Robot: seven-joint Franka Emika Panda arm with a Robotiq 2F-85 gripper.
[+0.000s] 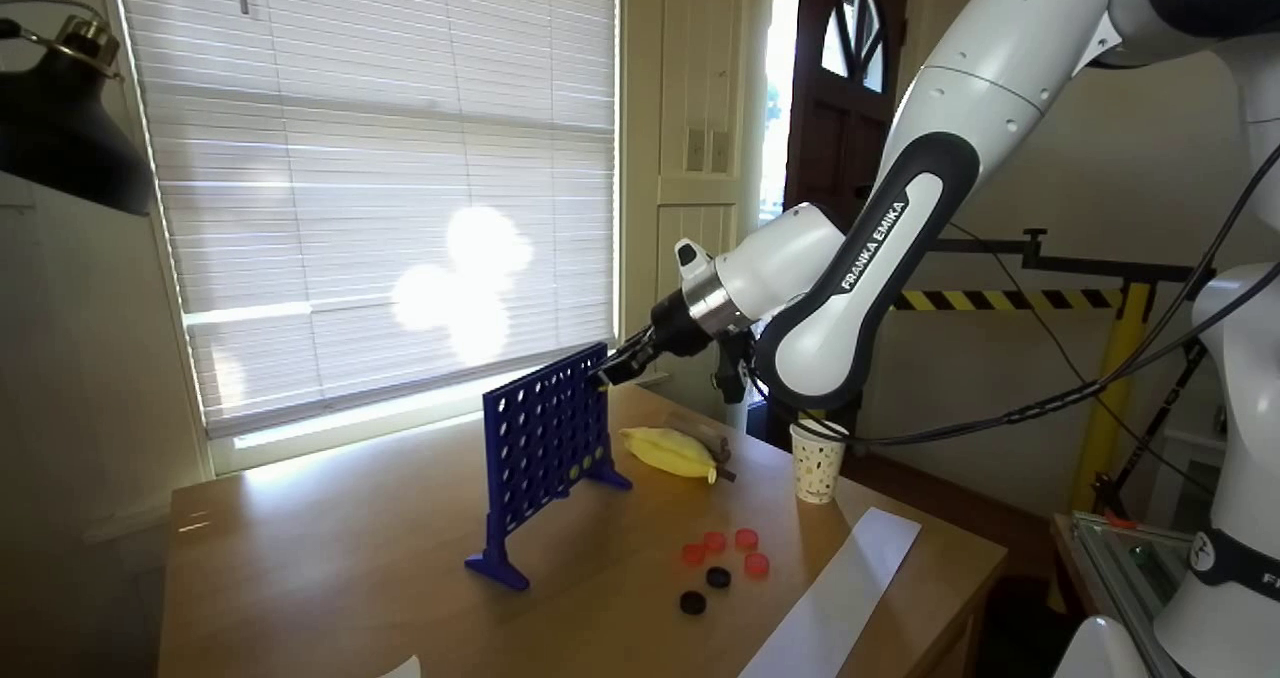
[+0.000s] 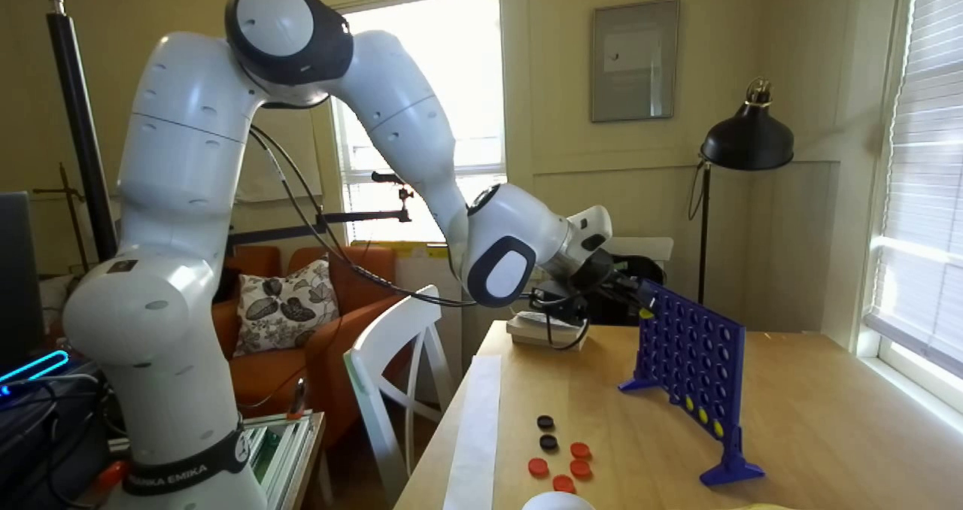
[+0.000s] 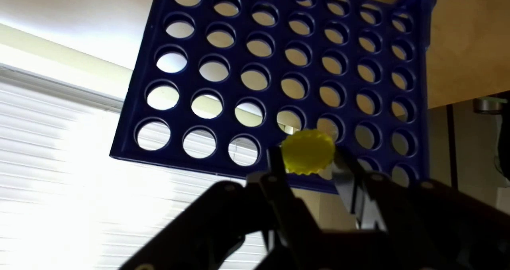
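Pale walls [image 2: 560, 81] stand behind your wooden table [image 1: 350, 578]. From the left in an exterior view, you first see a black lamp [image 1: 75, 138], then white window blinds [image 1: 340, 158] glaring with light. Next along, your blue grid board [image 3: 276, 68] stands upright on two splayed feet [image 1: 497, 570], with three yellow pieces [image 2: 703, 415] sitting in its lowest row. At its upper corner, the right-hand one in that view, your gripper [image 1: 606, 375] is narrow, its jaws pinching a yellow disc [image 3: 308, 151] with a ridged rim. In the wrist view that disc covers part of the board's top row; whether disc and board touch, you cannot tell. Right of the board, you find a yellow banana-shaped object [image 1: 668, 452] lying on the wood. Closer to the camera, four red discs [image 1: 746, 538] and two black discs [image 1: 718, 577] lie loose in a cluster. Farther right, a speckled cup [image 1: 818, 468] stands upright and a white strip [image 1: 840, 588] lies flat near the table's edge. At the far right, past striped tape [image 1: 1010, 300] and a yellow post [image 1: 1100, 448], your white arm [image 1: 1005, 68] stands and leans left toward the board, with dark cables [image 1: 1000, 420] looping beneath its forearm.
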